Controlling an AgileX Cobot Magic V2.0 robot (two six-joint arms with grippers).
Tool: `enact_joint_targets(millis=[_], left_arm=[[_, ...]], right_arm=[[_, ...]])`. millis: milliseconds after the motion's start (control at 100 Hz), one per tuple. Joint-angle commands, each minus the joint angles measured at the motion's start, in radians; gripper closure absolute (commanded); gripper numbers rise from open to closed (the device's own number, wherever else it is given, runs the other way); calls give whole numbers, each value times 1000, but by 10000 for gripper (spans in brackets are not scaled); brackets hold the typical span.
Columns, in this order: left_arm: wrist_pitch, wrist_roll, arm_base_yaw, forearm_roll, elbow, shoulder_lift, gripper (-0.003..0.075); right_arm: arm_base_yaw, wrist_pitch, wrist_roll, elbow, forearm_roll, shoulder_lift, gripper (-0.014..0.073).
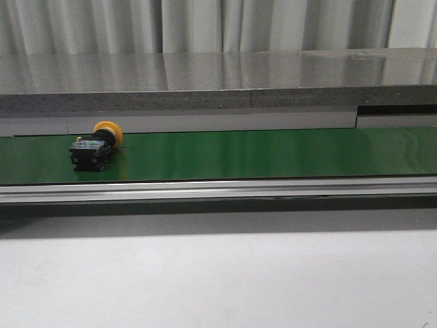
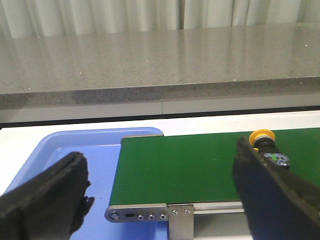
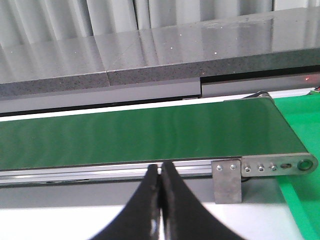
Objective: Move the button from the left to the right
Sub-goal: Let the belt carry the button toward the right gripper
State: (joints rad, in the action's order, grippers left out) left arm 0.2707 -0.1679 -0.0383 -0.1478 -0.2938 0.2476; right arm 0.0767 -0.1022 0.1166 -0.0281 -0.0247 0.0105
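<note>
One button [image 1: 95,145] lying on green belt [image 1: 273,154], left end; left claw [image 2: 160,192] wide, right claw [image 3: 161,200] pressed together, empty.

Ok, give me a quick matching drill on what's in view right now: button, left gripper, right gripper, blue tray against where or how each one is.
Things:
1. button
2. left gripper
3. right gripper
4. blue tray

States or places:
A. fingers closed together, holding nothing
B. lying on the green belt, toward its left end
C. fingers spread wide, nothing between them
D. beside and under the left end of the conveyor

Pairs: 1-B, 2-C, 3-A, 4-D
</note>
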Motion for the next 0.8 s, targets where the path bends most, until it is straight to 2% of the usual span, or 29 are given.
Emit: enact_joint_targets(millis=[0,80,200,520,790], left_arm=[[-72,-4,6,-7,-26,8,166],[-57,-4,6,-7,-26,8,213],[-49,-4,6,-7,-26,8,335],[-49,-4,6,-7,-26,8,743],[-49,-4,6,-7,-26,8,741]], right_arm=[[-1,84,-1,17,-3,18,651],[-1,84,-1,17,-3,18,651],[-1,84,-1,17,-3,18,651],[-1,84,-1,17,-3,18,651],[-1,110,-1,17,-3,18,651]])
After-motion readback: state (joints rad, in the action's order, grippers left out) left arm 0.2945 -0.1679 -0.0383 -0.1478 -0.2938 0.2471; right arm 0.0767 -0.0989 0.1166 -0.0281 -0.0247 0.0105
